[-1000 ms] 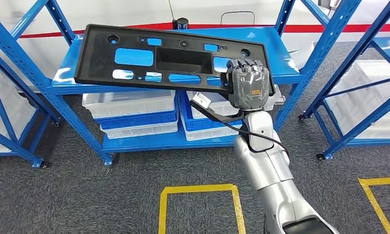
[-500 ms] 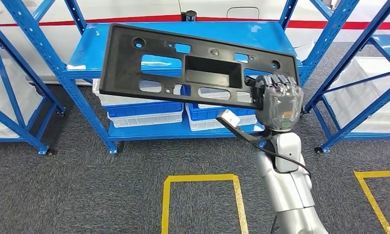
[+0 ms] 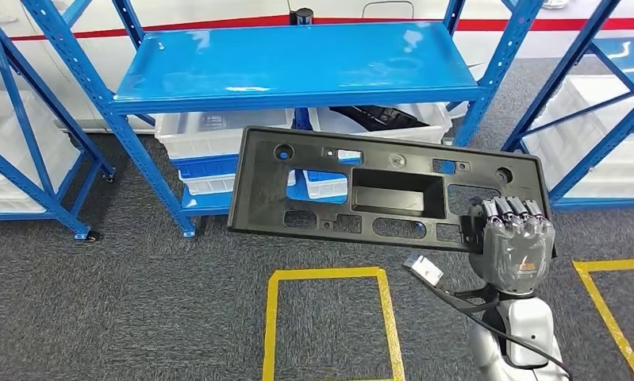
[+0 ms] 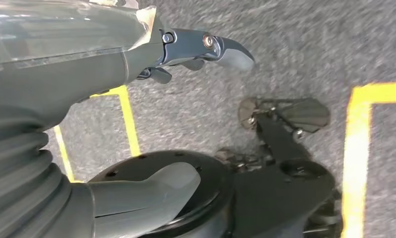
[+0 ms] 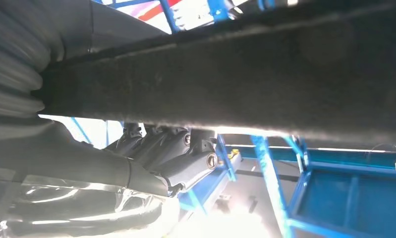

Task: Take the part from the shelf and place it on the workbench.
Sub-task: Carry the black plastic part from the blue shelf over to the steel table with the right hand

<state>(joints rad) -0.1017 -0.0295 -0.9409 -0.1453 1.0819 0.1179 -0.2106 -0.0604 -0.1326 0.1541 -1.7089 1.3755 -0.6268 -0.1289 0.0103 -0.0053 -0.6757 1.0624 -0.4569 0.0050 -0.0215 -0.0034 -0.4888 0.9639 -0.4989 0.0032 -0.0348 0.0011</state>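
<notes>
The part is a long black plastic panel (image 3: pixel 377 190) with several cut-outs and a rectangular recess in its middle. My right hand (image 3: pixel 513 248) grips it by its right end and holds it in the air, level, in front of the blue shelf (image 3: pixel 297 59). In the right wrist view the panel's dark edge (image 5: pixel 245 74) crosses the picture, with the fingers (image 5: pixel 171 153) of the right hand (image 5: pixel 111 163) curled beneath it. My left hand (image 4: pixel 136 54) hangs over the carpet, holding nothing, its fingers apart.
White and blue bins (image 3: pixel 218 135) stand on the shelf's lower level, one holding dark parts (image 3: pixel 377 117). More blue racks stand at the left (image 3: pixel 20 119) and right (image 3: pixel 591 103). Yellow tape squares (image 3: pixel 329 317) mark the grey carpet in front of me.
The whole view has shifted as I back away from the shelf. The panel has come down and to the right in my right hand, off the top shelf.
</notes>
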